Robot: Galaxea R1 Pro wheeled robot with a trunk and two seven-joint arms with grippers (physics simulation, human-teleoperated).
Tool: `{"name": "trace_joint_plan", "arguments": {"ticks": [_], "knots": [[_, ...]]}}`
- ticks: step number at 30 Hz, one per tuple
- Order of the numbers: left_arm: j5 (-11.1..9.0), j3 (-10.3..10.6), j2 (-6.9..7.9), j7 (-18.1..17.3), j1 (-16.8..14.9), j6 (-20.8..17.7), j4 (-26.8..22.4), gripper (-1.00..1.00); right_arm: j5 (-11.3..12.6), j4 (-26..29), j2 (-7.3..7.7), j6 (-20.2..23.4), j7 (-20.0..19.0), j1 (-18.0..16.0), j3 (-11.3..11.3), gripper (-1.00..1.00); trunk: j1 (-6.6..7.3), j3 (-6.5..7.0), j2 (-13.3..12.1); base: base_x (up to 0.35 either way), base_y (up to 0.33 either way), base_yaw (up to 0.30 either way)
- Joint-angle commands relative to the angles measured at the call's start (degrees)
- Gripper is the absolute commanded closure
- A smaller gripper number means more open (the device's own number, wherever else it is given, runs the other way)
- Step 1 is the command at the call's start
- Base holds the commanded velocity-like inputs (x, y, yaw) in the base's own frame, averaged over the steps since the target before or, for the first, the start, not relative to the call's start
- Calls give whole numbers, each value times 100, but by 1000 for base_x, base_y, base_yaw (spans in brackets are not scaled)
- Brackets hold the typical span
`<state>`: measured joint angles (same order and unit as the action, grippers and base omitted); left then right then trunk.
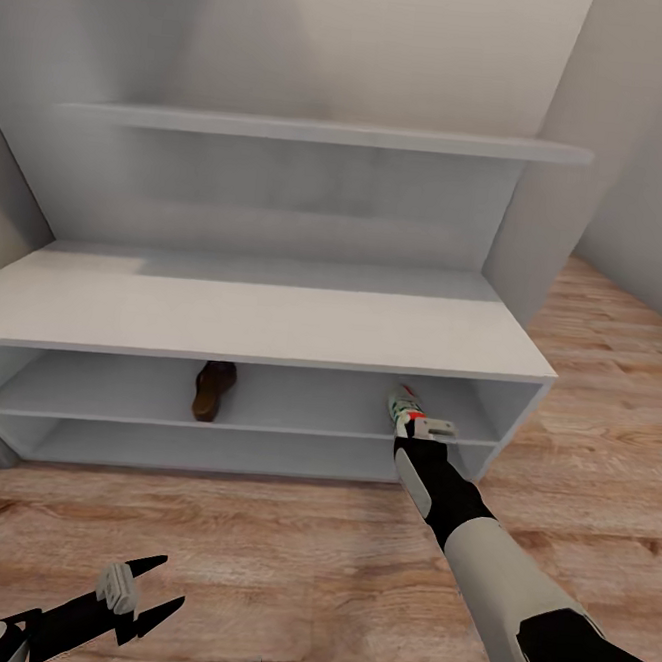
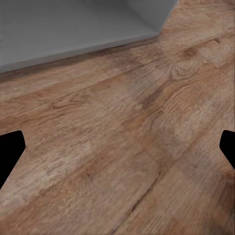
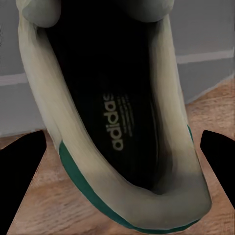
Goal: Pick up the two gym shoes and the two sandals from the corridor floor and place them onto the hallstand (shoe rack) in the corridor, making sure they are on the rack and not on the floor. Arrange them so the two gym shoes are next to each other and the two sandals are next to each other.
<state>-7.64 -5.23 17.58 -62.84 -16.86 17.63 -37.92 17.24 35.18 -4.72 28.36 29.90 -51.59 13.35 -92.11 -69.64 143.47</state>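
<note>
One white gym shoe (image 1: 402, 402) with a green stripe and a red heel patch lies toe-first in the right end of the hallstand's (image 1: 272, 316) upper slot. My right gripper (image 1: 428, 427) is shut on its heel. The right wrist view shows the gym shoe (image 3: 117, 98) with its dark inside facing the camera, and my right gripper (image 3: 125, 147) has a finger against each side of it. A brown sandal (image 1: 213, 389) rests on the same shelf, left of centre. My left gripper (image 1: 153, 587) hangs open over the corridor floor (image 1: 282, 548). In its own view the left gripper (image 2: 117, 152) holds nothing.
The hallstand's lower slot and flat top are bare, and a wall shelf (image 1: 318, 131) runs above. A grey side panel (image 1: 542, 209) rises at the right end. Wood flooring continues to the right of the unit. The hallstand's base (image 2: 73, 29) is near my left gripper.
</note>
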Motion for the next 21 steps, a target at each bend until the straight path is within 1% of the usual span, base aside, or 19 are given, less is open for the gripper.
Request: {"name": "trace_joint_plan", "arguments": {"ticks": [1, 8, 15, 21], "knots": [[-10, -4, -1, -20, -3, 30, 4, -100, 165, -3, 6, 11, 51, 1, 32, 100, -3, -6, 1, 272, 0, 0], [-10, -4, 0, -25, -2, 30, 4, -100, 165, -10, 6, 9, 51, 2, 34, 100, -3, -6, 1, 288, 0, 0], [-10, -4, 0, -26, -1, 33, 3, -100, 165, -5, 6, 12, 51, 0, 32, 100, -3, -6, 1, 83, 0, 0], [-10, -4, -8, -27, -2, 30, 4, -100, 165, -10, 6, 11, 51, 1, 35, 100, -3, -6, 1, 202, 0, 0]]}}
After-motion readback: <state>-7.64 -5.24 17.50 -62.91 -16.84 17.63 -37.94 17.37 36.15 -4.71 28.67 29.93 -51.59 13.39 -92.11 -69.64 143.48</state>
